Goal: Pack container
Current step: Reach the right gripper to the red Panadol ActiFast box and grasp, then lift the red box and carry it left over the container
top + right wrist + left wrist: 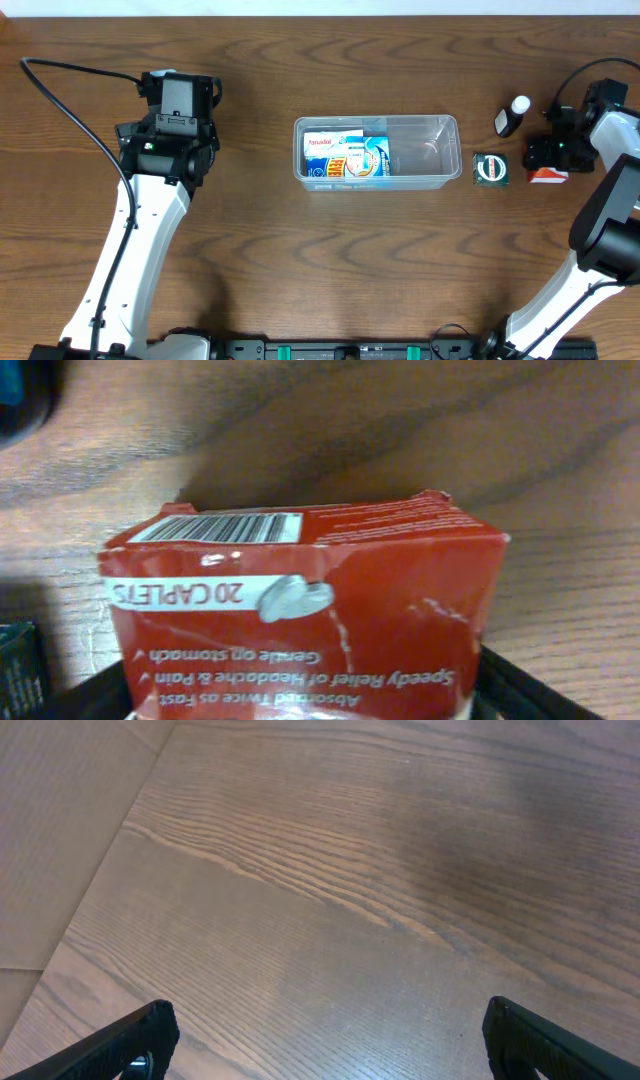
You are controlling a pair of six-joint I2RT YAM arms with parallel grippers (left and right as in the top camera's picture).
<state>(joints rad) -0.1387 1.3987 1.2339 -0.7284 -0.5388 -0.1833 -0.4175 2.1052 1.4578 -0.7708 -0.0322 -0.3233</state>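
The container (432, 152), a clear shallow tub, sits at the table's middle with a blue-and-white box (345, 157) lying in its left half. To its right a red caplet box (548, 176) (300, 600) rests on the table between the fingers of my right gripper (548, 158) (300, 695). Both fingers sit just clear of the box's sides in the right wrist view. My left gripper (180, 88) (325, 1030) hovers far left of the container, open, with only bare wood between its fingers.
A small dark green box (490, 169) (18, 660) lies between the container and the red box. A dark bottle with a white cap (512, 116) stands behind it. A black cable (70, 90) trails at the far left.
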